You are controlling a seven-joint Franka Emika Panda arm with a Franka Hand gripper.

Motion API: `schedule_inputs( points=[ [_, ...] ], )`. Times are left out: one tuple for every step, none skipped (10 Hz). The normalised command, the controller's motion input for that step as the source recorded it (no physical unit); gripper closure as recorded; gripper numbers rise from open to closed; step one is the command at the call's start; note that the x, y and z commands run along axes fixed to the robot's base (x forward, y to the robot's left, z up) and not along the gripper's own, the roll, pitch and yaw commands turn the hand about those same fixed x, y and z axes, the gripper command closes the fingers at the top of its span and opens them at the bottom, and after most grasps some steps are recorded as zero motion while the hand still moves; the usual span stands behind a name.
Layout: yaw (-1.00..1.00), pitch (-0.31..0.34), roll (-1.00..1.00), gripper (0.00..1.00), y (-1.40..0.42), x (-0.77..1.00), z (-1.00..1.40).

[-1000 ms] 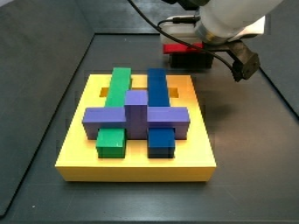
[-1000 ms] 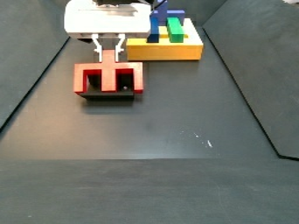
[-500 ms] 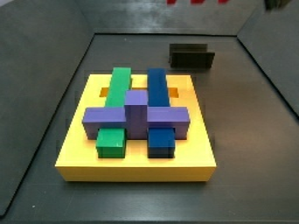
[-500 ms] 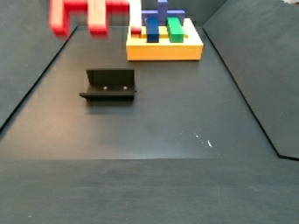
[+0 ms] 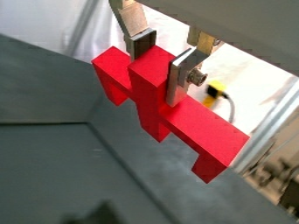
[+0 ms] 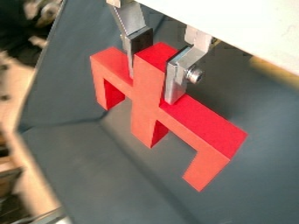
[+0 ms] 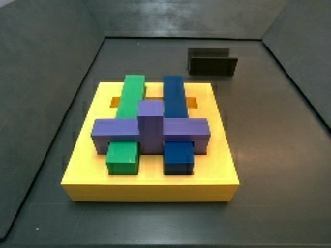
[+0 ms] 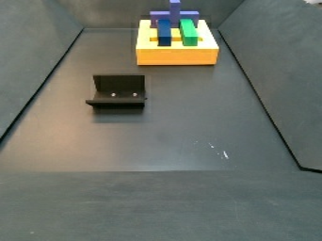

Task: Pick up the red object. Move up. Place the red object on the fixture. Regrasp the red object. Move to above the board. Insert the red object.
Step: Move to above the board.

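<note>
My gripper (image 5: 163, 59) is shut on the red object (image 5: 163, 109), a red piece with several prongs, and also shows in the other wrist view (image 6: 158, 63). The silver fingers (image 6: 177, 74) clamp its middle bar, with the red object (image 6: 158, 109) hanging below them high above the dark floor. Gripper and red object are out of both side views. The fixture (image 7: 212, 63) stands bare at the back right; it also shows in a side view (image 8: 117, 92). The yellow board (image 7: 151, 179) carries green, blue and purple pieces and also shows in a side view (image 8: 176, 55).
Dark walls enclose the floor on the sides (image 7: 52, 116). A small white mark (image 8: 217, 148) lies on the floor.
The gripper has lifted the red object from the fixture and risen out of both side views. The fixture now stands bare.
</note>
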Motion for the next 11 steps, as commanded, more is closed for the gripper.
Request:
schedule_inputs(
  points=[
    [-0.10, 0.025, -1.00, 1.00, -1.40, -1.09, 0.30],
    [-0.09, 0.028, -1.00, 1.00, -1.40, -1.09, 0.28],
    [-0.10, 0.033, -1.00, 1.00, -1.40, -1.11, 0.30],
    [-0.09, 0.034, -1.00, 1.00, -1.40, -1.13, 0.30],
    [-0.09, 0.037, -1.00, 1.00, -0.45, -0.42, 0.10],
    [-0.08, 0.042, -1.00, 1.00, -0.21, -0.23, 0.04],
    [-0.07, 0.052, -1.00, 1.00, -0.02, -0.05, 0.01],
    [-0.07, 0.030, -1.00, 1.00, -0.04, -0.08, 0.03],
    [-0.05, -0.004, -0.93, 1.00, 0.00, -0.09, 0.01],
    [-0.03, -0.023, -0.66, 1.00, 0.03, -0.08, 0.01],
    [-0.02, -0.033, -0.47, 1.00, 0.03, -0.07, 0.00]
  ],
)
